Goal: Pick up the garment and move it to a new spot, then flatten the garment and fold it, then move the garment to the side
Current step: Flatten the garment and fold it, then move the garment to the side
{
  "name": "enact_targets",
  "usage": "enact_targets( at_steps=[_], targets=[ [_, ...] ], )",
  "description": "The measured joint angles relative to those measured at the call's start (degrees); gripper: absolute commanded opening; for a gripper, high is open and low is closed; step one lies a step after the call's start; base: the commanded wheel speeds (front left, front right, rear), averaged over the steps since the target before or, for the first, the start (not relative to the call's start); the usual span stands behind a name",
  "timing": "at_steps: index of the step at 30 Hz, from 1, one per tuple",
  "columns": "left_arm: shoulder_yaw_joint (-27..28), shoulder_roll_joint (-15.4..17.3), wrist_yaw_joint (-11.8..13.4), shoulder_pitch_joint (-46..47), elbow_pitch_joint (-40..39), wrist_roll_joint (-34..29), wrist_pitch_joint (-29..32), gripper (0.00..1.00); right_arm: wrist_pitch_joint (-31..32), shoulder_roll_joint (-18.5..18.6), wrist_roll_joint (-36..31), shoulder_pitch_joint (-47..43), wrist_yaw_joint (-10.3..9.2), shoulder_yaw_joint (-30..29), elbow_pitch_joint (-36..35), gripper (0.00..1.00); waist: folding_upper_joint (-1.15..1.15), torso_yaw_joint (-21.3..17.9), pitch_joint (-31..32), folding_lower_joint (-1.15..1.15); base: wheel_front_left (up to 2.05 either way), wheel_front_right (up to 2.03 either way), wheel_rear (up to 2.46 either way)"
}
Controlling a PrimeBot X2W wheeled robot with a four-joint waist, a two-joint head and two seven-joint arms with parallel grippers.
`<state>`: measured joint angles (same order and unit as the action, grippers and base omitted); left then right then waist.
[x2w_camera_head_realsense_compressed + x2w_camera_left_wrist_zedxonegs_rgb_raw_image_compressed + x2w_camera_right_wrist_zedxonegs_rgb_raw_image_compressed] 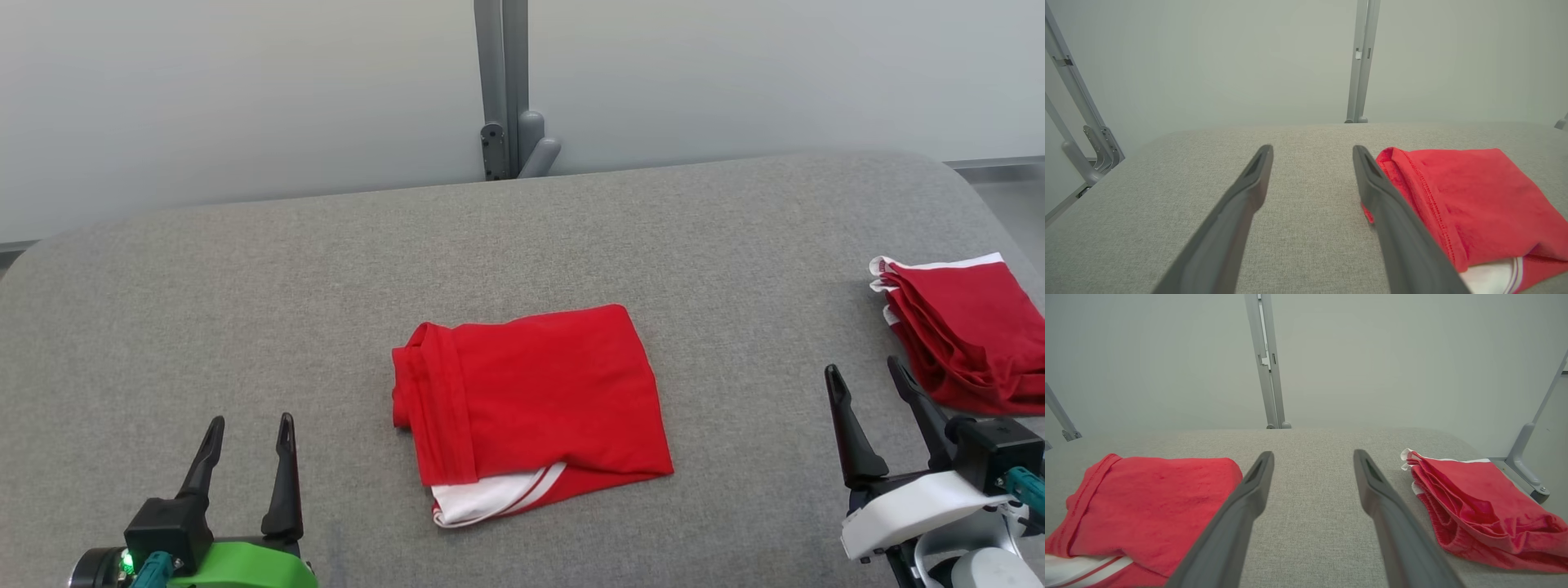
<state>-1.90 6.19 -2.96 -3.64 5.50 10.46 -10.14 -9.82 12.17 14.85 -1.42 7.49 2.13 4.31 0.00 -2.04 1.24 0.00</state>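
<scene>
Our left gripper and right gripper hover spread wide and empty. Between them the folded red garment lies on the grey table; soft and light, we judge it best pinched at its hemmed left edge.

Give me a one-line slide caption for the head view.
Folded red garment on grey padded surface, left pincer and right pincer open, flanking it, second red stack at right edge.
</scene>
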Motion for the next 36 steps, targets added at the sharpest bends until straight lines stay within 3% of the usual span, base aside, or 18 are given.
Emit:
enact_targets(
  at_steps=[18, 36],
  targets=[
    [-0.14, 0.3, 1.0, 0.05, 0.0, 0.94, 0.75, 1.0, 1.19, -1.08, -0.41, -0.62, 0.0, -1.11, -2.54, 1.0, 0.0, -0.69, 0.02, 0.0, 0.0, 0.0, 0.0],
    [-1.18, 0.87, 1.14, 5.14, 0.38, 1.56, -0.34, 1.0, 1.52, -0.52, 1.27, 1.99, 0.0, -0.62, 0.38, 1.0, 0.0, 1.23, -2.1, 0.0, 0.0, 0.0, 0.0]
  ],
)
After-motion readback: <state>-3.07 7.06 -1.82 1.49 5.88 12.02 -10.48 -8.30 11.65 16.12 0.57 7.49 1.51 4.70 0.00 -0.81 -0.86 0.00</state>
